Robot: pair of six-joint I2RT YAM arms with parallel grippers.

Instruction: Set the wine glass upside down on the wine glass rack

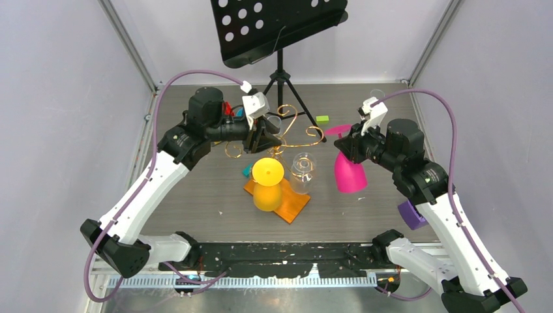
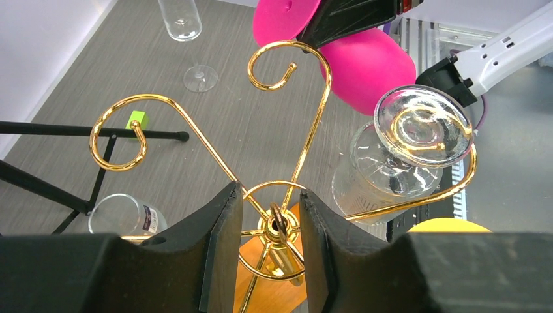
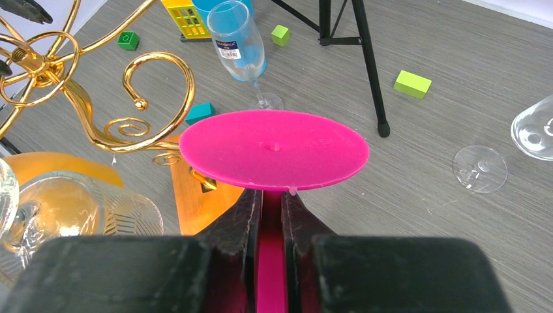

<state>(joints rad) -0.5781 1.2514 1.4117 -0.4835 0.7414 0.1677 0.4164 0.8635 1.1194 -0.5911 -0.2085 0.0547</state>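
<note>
Pinches the thin stem of the magenta plastic wine glass [image 3: 274, 147] in the right pincer [image 3: 270, 203], pressed together just under the round foot. Holds it inverted: foot up, bowl hanging below the pincer, long axis upright. From that pincer, finds the thin gold wire rack [image 1: 297, 207] on its flat orange base off to the left and slightly ahead, near but not touching. Closest to the pincer, meets first an unoccupied curled gold arm [image 3: 160, 59], open to take a stem. Farther left, past that curl, shows a clear wine glass [image 2: 424, 127] and a yellow plastic wine glass [image 1: 268, 173] hung bowl-down. Straddles the rack's central hub with the left pincer [image 2: 270, 195], spread either side and gripping nothing, as far as can be told. Likely calls for sliding the stem sideways, leftward, into that curl, keeping the axis upright so the foot rides above the wire. Falls to the right arm, nearer and loaded. Risks clipping the clear wine glass beside the curl.
</note>
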